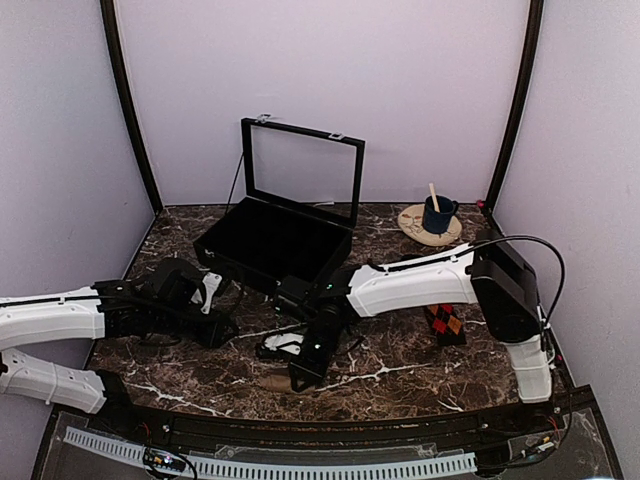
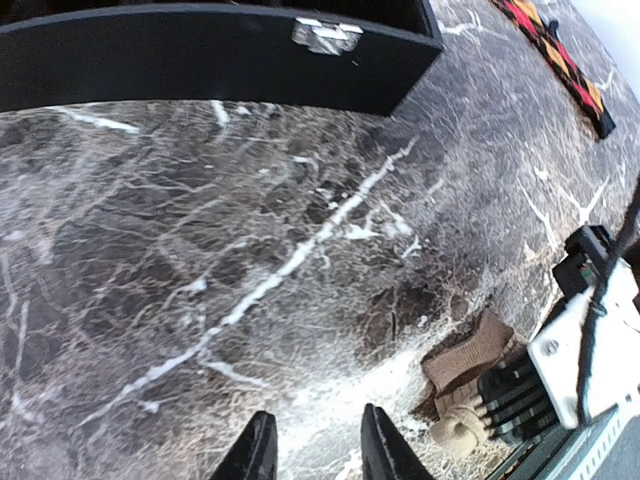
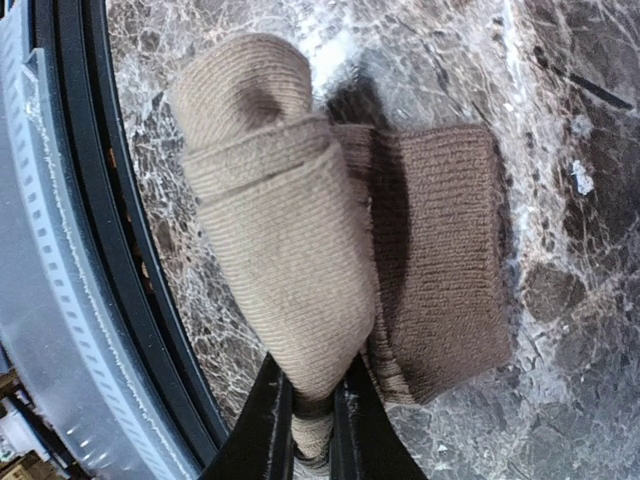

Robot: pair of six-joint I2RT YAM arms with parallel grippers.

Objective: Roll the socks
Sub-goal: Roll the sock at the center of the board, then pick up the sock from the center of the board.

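Observation:
One of the socks (image 3: 270,230) shows its tan side and lies partly folded over on the marble near the front edge, its brown cuff (image 3: 440,270) flat beside it. My right gripper (image 3: 312,410) is shut on the tan sock's end; from above it (image 1: 297,378) points down at that sock (image 1: 272,381). The other sock (image 1: 445,322), black with red-orange diamonds, lies apart at the right, also seen as the argyle sock (image 2: 555,55) far off in the left wrist view. My left gripper (image 2: 317,418) hovers open over bare marble, left of the tan sock (image 2: 470,365), holding nothing.
An open black box (image 1: 275,240) with its lid up stands at the back centre; its front wall (image 2: 200,60) is ahead of the left gripper. A plate with a blue mug (image 1: 436,215) sits back right. The black front rail (image 3: 80,250) runs close by the tan sock.

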